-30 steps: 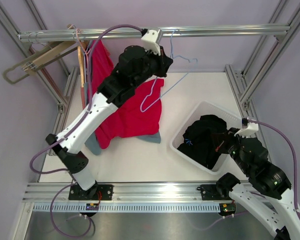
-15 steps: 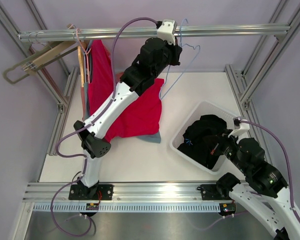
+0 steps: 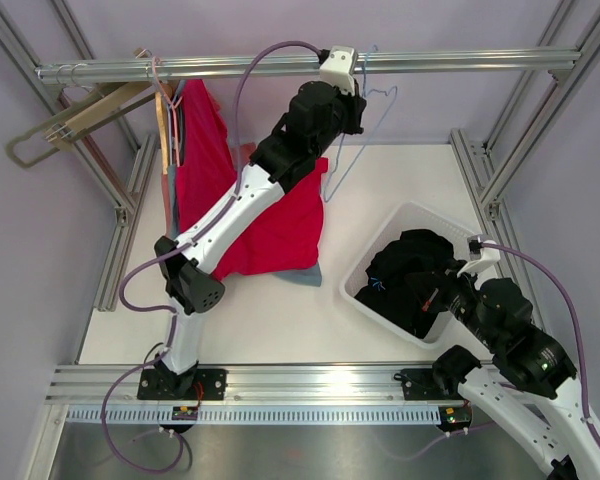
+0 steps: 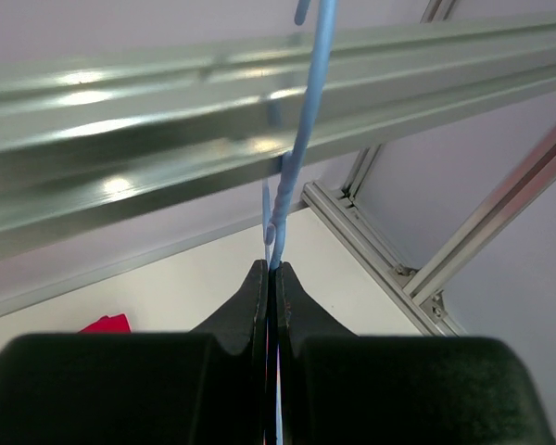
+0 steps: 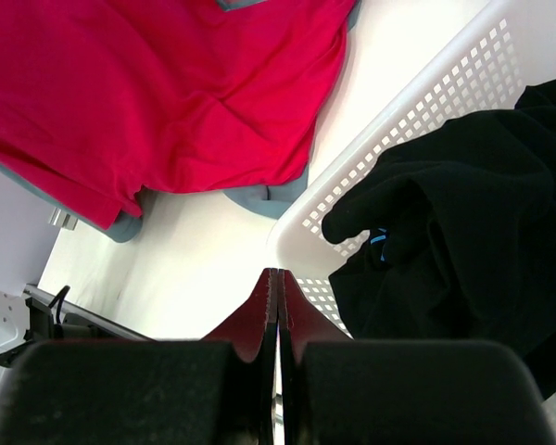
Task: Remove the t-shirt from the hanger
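A red t-shirt (image 3: pixel 270 225) with grey trim lies crumpled on the white table; it also shows in the right wrist view (image 5: pixel 157 93). My left gripper (image 3: pixel 358 100) is raised to the top rail (image 3: pixel 430 62) and is shut on a bare light-blue wire hanger (image 3: pixel 365 130); the wire (image 4: pixel 301 148) runs up from between the jaws and its hook reaches the rail. My right gripper (image 5: pixel 277 273) is shut and empty, held above the near rim of the white basket (image 5: pixel 352 190).
The white basket (image 3: pixel 380 255) holds black clothes (image 3: pixel 410 280). Another red garment (image 3: pixel 195 130) hangs at the rail's left with wooden hangers (image 3: pixel 90 115). Frame posts stand on both sides of the table.
My left arm moved the blue hanger a little to the right along the top rail. My right gripper shifted slightly.
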Controlling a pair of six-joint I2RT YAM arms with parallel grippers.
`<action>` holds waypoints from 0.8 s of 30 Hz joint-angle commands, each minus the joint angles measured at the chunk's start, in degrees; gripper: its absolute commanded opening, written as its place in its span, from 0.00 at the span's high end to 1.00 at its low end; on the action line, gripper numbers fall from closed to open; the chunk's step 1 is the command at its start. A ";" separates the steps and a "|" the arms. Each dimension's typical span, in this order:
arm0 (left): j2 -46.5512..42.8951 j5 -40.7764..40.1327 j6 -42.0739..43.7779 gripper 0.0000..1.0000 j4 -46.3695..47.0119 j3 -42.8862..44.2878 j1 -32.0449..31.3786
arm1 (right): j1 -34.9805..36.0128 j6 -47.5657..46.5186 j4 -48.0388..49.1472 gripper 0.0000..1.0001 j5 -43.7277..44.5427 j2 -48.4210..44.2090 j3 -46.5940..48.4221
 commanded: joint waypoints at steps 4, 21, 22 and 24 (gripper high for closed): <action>-7.16 -2.95 -0.74 0.94 7.61 -11.88 0.48 | -0.09 -1.45 2.29 1.00 -1.95 -0.15 0.25; -31.68 -2.77 5.23 0.16 -0.25 -27.63 0.30 | -0.17 -1.36 6.69 1.00 -5.90 3.10 1.22; -33.01 -3.91 6.54 0.17 -2.55 -27.37 0.57 | -0.09 -1.27 7.91 1.00 -6.60 3.80 0.78; -35.82 -8.83 7.34 0.25 -7.81 -27.98 1.88 | -0.08 -1.27 8.88 0.99 -7.05 4.42 0.43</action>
